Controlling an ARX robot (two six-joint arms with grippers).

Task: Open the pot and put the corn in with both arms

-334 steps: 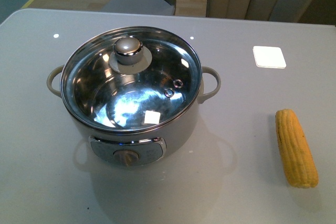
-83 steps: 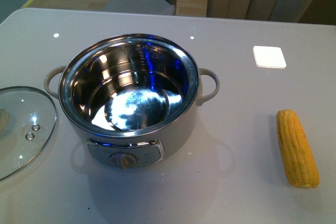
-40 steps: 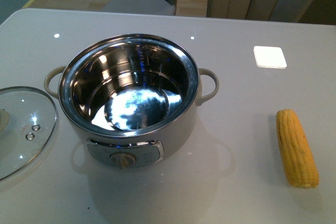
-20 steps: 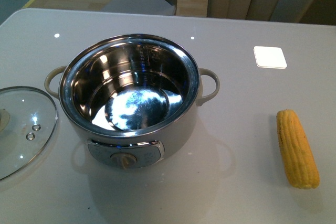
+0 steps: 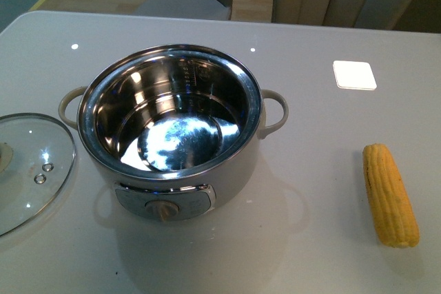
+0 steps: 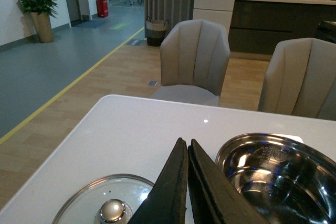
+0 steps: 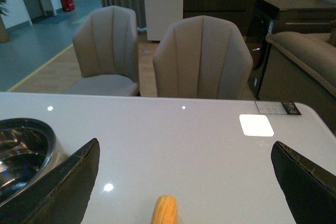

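The pot (image 5: 172, 135) stands open at the table's middle left, its shiny steel bowl empty. It also shows in the left wrist view (image 6: 278, 171) and the right wrist view (image 7: 21, 156). The corn (image 5: 390, 194) lies on the table at the right, apart from the pot. Neither arm shows in the front view. My left gripper (image 6: 186, 145) is shut and empty, above the table between the lid and the pot. My right gripper (image 7: 184, 182) is open wide and empty, with the tip of the corn (image 7: 165, 211) between its fingers, below them.
The round glass lid (image 5: 27, 170) lies flat on the table left of the pot; its knob shows in the left wrist view (image 6: 112, 211). A white square (image 5: 354, 74) lies at the back right. Two chairs (image 6: 195, 56) stand beyond the far edge.
The lid came off the pot and now lies on the table at the left. Over the last second my left gripper has shut; nothing else has visibly moved.
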